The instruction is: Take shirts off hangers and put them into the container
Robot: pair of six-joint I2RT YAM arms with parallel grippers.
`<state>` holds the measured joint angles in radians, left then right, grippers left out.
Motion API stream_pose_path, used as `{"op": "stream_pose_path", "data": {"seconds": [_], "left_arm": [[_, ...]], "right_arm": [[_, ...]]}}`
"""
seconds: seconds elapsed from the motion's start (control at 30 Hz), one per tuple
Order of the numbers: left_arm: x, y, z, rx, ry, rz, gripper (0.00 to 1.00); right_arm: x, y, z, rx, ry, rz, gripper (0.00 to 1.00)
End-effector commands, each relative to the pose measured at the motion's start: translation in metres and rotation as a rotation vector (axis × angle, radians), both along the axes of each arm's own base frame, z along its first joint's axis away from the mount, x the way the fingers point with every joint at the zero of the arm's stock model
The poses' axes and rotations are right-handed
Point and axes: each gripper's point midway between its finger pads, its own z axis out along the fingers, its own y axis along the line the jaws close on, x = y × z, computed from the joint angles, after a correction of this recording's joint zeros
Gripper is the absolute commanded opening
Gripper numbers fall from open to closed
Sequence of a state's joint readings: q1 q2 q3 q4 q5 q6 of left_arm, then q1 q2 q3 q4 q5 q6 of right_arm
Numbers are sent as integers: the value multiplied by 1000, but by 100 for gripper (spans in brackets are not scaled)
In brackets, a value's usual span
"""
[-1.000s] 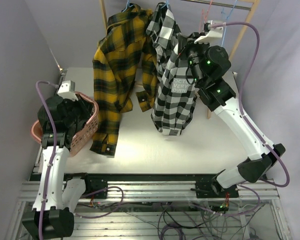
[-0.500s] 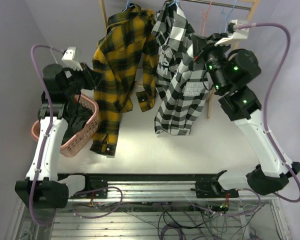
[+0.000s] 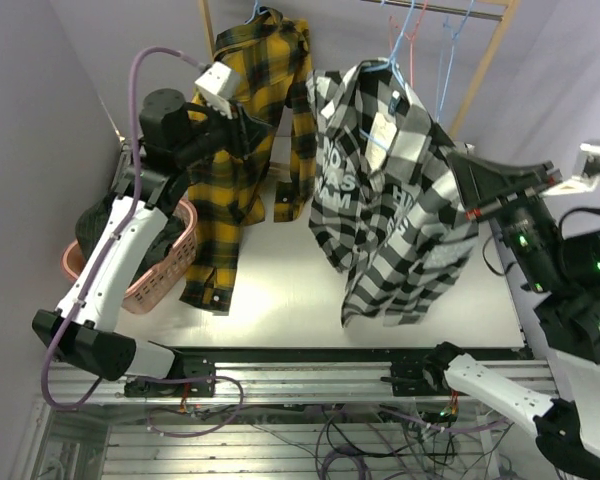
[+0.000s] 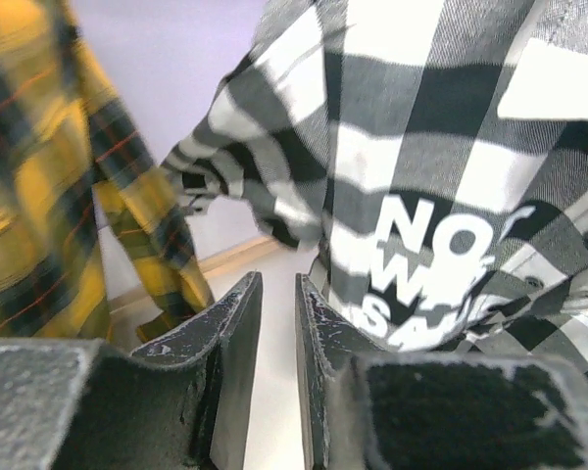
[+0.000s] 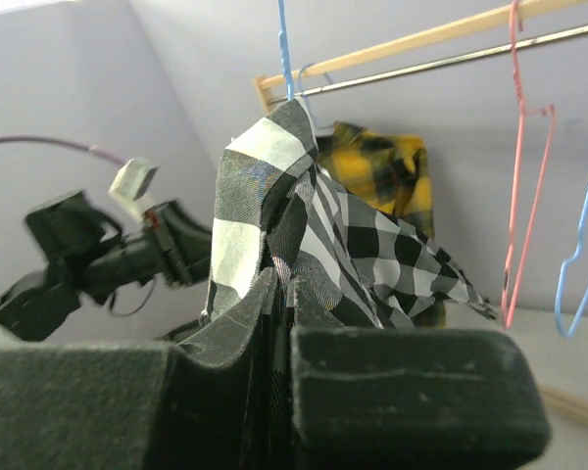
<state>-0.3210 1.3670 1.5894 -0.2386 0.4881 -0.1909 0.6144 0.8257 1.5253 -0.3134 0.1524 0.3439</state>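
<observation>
Hanging on the rack (image 3: 486,60): both shirts — right gripper (image 5: 279,284) jaws clamped on checked shirt (image 3: 400,200), yellow plaid shirt (image 3: 242,150) untouched. Left gripper (image 4: 277,299) jaws slightly apart, empty. Basket (image 3: 172,265) left of rack holds neither.

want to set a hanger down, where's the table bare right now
Bare table lies between the yellow shirt and the checked shirt, down to the near edge. The left is crowded by the basket and left arm; the right is covered by the checked shirt held in the right gripper, except for the bare front corner.
</observation>
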Motion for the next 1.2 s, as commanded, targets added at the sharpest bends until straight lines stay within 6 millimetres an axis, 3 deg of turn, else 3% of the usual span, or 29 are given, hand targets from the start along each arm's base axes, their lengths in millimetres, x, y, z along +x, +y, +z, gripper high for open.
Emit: {"op": "stream_pose_path", "data": {"seconds": [0.0, 0.23, 0.4, 0.7, 0.77, 0.9, 0.93, 0.97, 1.17], "left_arm": [[-14, -31, 1, 96, -57, -35, 32], [-38, -47, 4, 124, -120, -33, 34], [-53, -56, 6, 140, -141, -64, 37], [-75, -64, -25, 201, -112, -149, 41], [-82, -60, -32, 216, -100, -161, 56], [-95, -56, -46, 237, -84, -195, 62], [-97, -56, -49, 239, -82, -202, 80], [-98, -56, -53, 243, -77, -208, 89], [-103, -57, -53, 231, -98, -226, 89]], "right_arm": [[-36, 3, -17, 53, 50, 142, 0], [-64, 8, -50, 52, 160, 258, 0], [-70, 12, -75, 36, 229, 294, 0], [-72, 4, -75, 26, 226, 260, 0], [-72, 2, -75, 16, 225, 250, 0], [-73, 1, -76, 15, 227, 247, 0], [-73, 1, -76, 16, 224, 252, 0], [-74, 2, -76, 15, 223, 255, 0], [-74, 8, -79, 17, 230, 287, 0]]}}
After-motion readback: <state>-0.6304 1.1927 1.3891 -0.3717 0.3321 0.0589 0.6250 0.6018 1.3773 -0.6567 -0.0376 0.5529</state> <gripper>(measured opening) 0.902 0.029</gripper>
